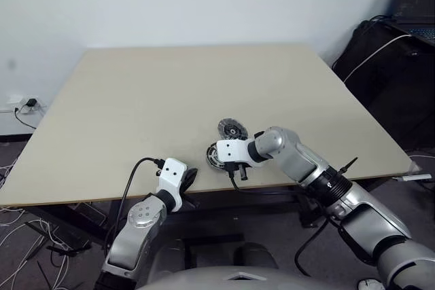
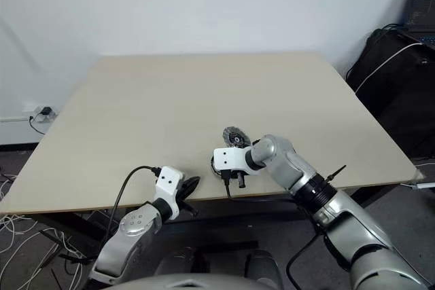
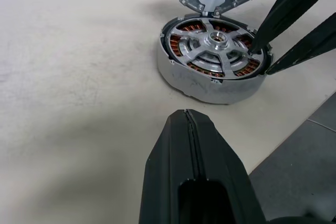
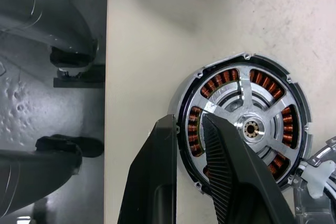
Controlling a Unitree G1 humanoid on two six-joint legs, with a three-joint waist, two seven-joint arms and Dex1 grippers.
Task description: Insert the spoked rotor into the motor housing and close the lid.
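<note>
1. Table: bare pale top; all the parts lie near its front edge.
2. Right gripper: its fingers straddle the near wall of the housing, one outside and one over the windings, the jaws only slightly parted on that rim. It appears to pinch the rim, though contact is not certain.
3. Left gripper: jaws fully shut, holding nothing, near the housing at the table edge.
4. Housing: flat on the table, with the rotor already seated inside, spokes over the copper windings.
5. Lid: just beyond the housing, touching or nearly touching its far rim.
6. Judgement: release the rim cleanly, without shifting the housing, then centre the lid squarely over the hub before pressing.
</note>
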